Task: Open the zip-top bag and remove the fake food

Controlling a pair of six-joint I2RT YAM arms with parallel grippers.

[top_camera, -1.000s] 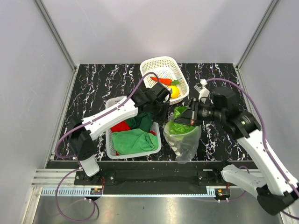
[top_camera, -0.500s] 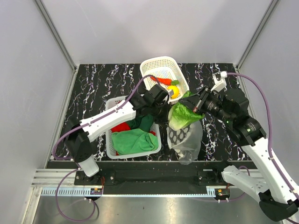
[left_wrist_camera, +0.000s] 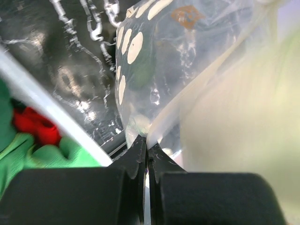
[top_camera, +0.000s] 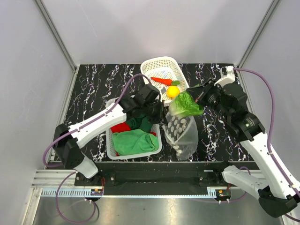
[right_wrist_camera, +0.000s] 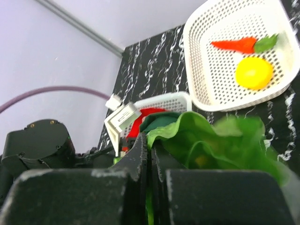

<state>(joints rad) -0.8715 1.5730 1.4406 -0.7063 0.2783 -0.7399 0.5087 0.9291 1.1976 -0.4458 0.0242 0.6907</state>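
Note:
The clear zip-top bag (top_camera: 182,133) hangs to the right of the near basket, with white dots showing through it. My left gripper (top_camera: 163,117) is shut on the bag's upper edge (left_wrist_camera: 140,129). My right gripper (top_camera: 195,100) is shut on the green lettuce (top_camera: 185,105) and holds it in the air above the bag's mouth; the lettuce also shows in the right wrist view (right_wrist_camera: 211,143). The orange carrot (top_camera: 161,81) and the yellow lemon (top_camera: 174,91) lie in the far white basket (top_camera: 154,63); the right wrist view shows them too, carrot (right_wrist_camera: 236,44) and lemon (right_wrist_camera: 253,72).
A near white basket (top_camera: 110,152) holds green cloths (top_camera: 133,141) and a red cloth (top_camera: 121,127). Grey walls stand on the left, right and far sides of the black marbled table (top_camera: 93,84).
My right gripper has lifted the lettuce up out of the bag and moved it back toward the far basket. The bag has sagged and flattened. My left gripper kept its hold, shifting slightly.

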